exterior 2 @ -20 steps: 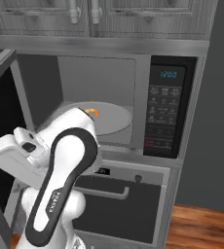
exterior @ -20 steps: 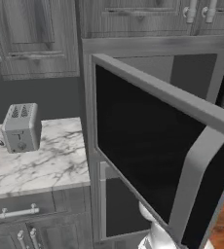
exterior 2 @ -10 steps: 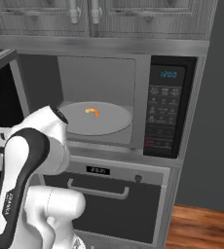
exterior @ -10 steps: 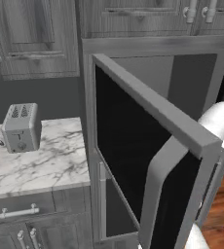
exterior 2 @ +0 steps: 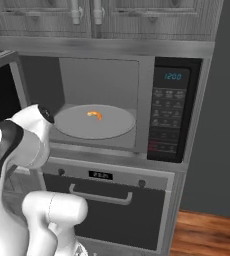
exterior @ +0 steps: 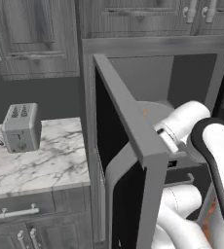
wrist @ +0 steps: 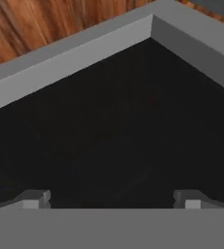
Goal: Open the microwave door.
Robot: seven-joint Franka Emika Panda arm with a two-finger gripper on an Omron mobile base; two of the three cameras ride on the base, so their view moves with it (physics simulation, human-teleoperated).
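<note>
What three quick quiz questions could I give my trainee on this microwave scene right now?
1. True or false: the microwave door stands swung out from the microwave, with the cavity exposed.
2. Multiple choice: what lies on the round plate inside the cavity? A) a mug B) a small orange item C) nothing
3. Fill in: on the marble counter, left of the door, stands a small silver ____.

Key
1. True.
2. B, the small orange item.
3. The toaster.

Bonus note: in the hand view the gripper faces the door's black glass with fingertips spread apart.
</note>
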